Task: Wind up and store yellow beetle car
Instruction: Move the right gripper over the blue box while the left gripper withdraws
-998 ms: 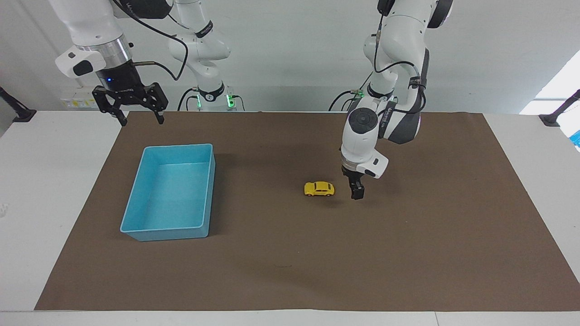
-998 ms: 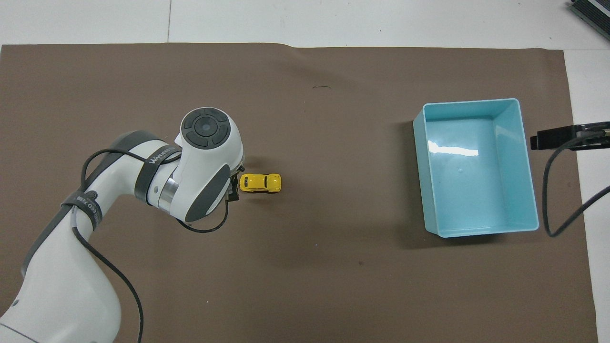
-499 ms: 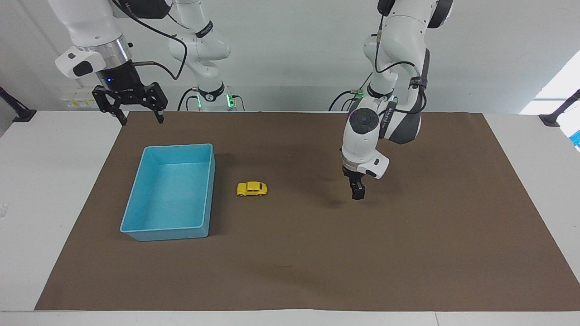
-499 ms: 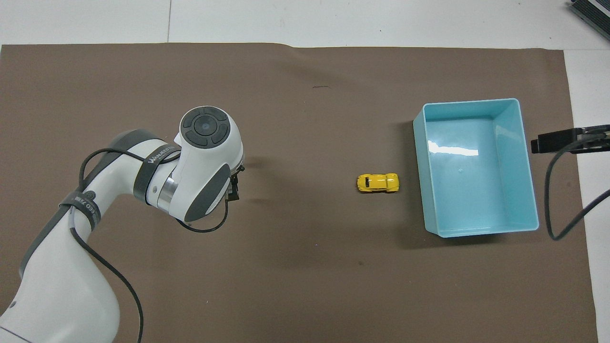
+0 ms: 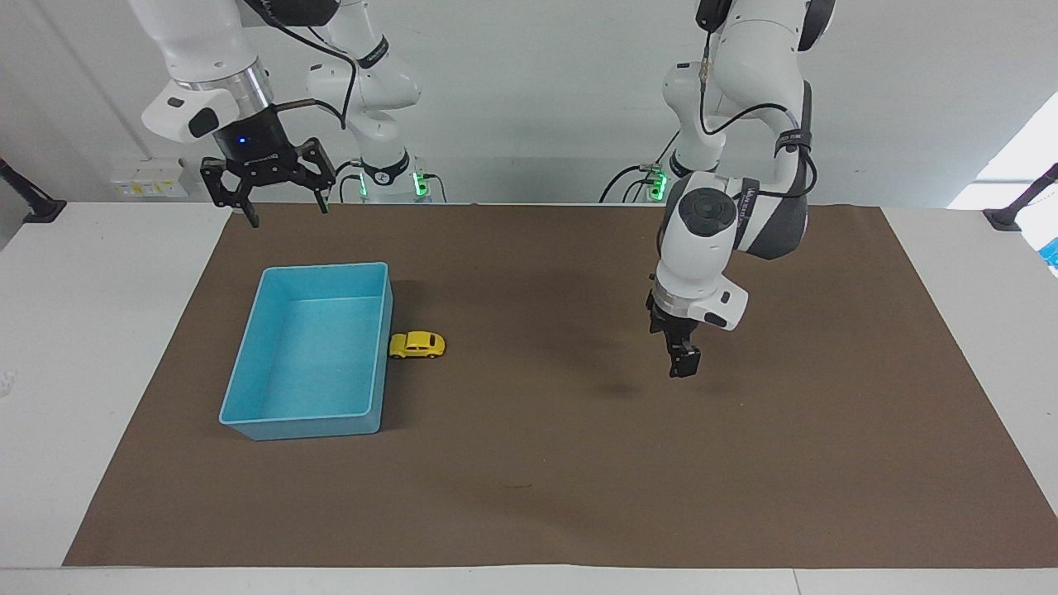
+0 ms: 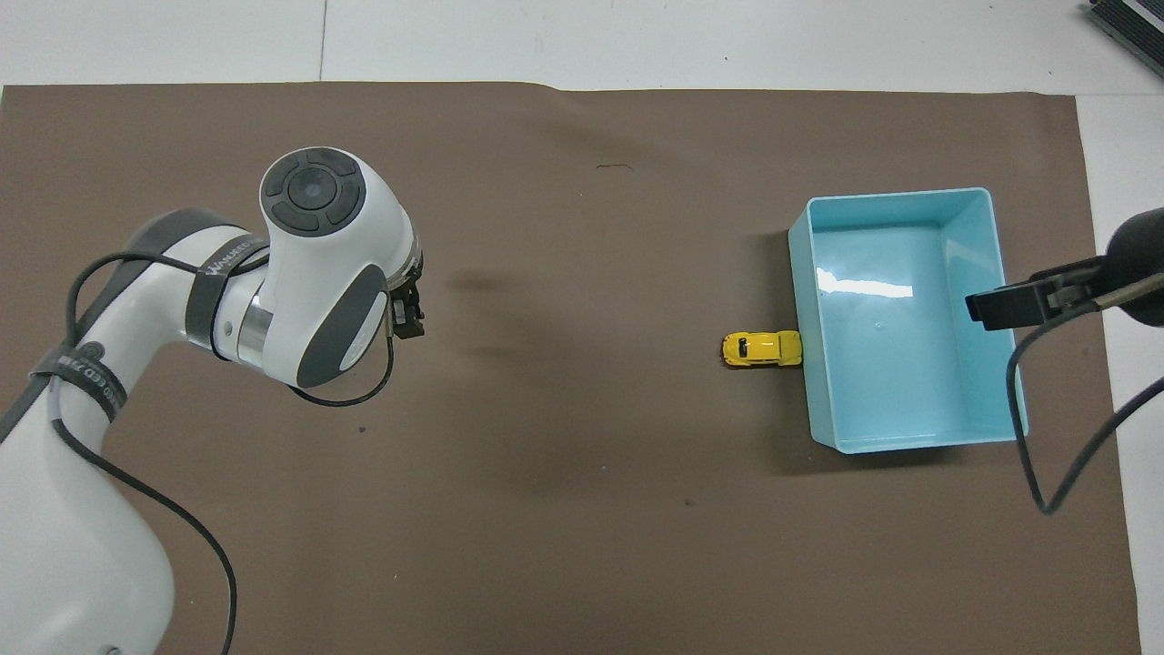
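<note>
Right claw (image 5: 281, 213) high over brown mat's (image 5: 537, 479) edge by rectangular light-blue plastic bin (image 5: 248, 364), fingers spread wide, empty. Tiny bright yellow beetle-shaped toy car (image 5: 417, 345) on mat, touching bin's wall. Left claw (image 5: 683, 364) over bare mat, empty, spread unclear.

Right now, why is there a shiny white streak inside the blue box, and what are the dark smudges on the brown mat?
Overhead view: the streak is lamp glare on the blue box floor. Facing view: the soft smudge on the brown mat is likely the shadow of the raised left tool; the yellow beetle car looks sharp, not blurred.
</note>
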You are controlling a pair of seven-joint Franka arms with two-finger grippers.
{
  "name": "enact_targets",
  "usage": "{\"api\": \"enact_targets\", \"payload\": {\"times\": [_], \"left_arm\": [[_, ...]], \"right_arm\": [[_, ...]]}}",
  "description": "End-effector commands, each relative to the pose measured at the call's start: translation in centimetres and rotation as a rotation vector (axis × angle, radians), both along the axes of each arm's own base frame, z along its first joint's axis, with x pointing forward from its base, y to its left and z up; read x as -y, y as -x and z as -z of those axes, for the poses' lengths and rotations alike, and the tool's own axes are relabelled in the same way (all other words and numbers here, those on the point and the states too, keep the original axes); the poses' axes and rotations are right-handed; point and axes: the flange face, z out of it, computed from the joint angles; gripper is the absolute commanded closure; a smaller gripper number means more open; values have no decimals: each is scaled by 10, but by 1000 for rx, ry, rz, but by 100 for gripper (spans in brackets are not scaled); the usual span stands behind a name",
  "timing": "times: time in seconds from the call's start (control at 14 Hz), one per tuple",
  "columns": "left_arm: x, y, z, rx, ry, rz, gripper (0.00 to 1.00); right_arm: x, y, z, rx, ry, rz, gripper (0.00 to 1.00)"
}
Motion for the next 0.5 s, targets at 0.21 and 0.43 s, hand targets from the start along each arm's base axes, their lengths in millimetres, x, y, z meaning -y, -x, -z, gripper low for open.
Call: {"api": "enact_targets", "payload": {"times": [0.21,0.43], "left_arm": [[-24,-10,-54,74,6,103,0],[-50,-10,-86,108,16,142,0]], "right_arm": [[-35,18,-2,5,28,-392,0],[-47,21,-4,16,44,-551,0]]}}
